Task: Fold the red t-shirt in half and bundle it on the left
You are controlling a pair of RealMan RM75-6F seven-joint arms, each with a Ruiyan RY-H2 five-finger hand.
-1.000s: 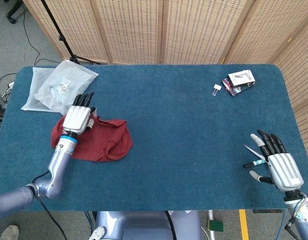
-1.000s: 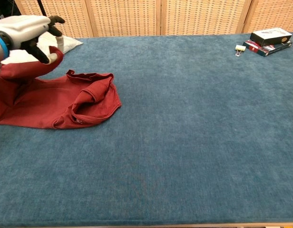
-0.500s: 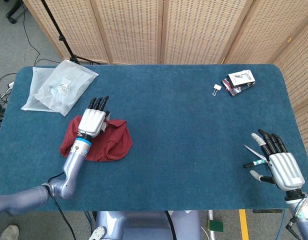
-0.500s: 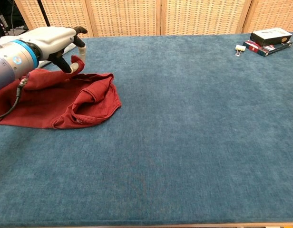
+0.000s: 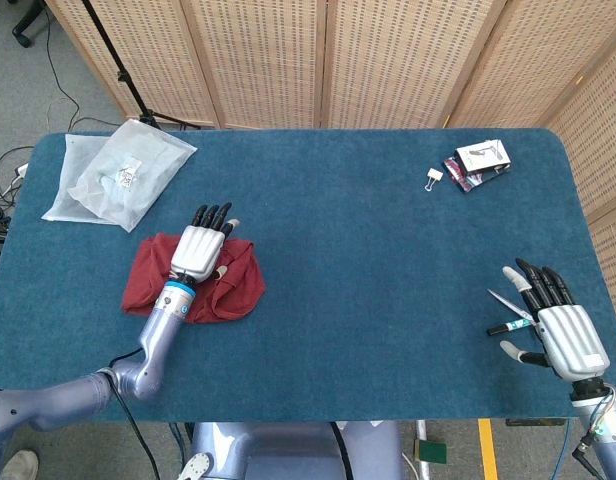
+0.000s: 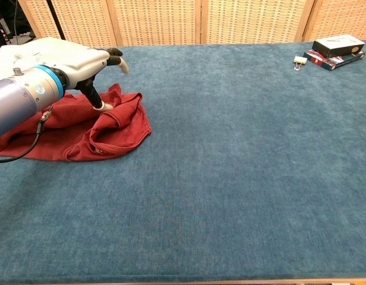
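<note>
**Left hand over bunched red shirt, right hand idle**

Plastic bag (image 5: 118,180) far left on blue table (image 5: 368,280). Red t-shirt (image 5: 153,285) lies crumpled left of center, under left hand (image 5: 200,250); thumb touches the cloth in chest view, other fingers extended past it, nothing gripped. Binder clip (image 5: 433,179) and small boxes (image 5: 480,163) far right. Right hand (image 5: 553,325) open near the front right edge, beside a pen (image 5: 506,318).

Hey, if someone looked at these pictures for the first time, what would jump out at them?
The red t-shirt bunched on the left of the blue table, with the left hand resting on it, fingers spread. At the right near edge, the right hand lies open by a pen. A clear plastic bag sits at the far left corner.
</note>
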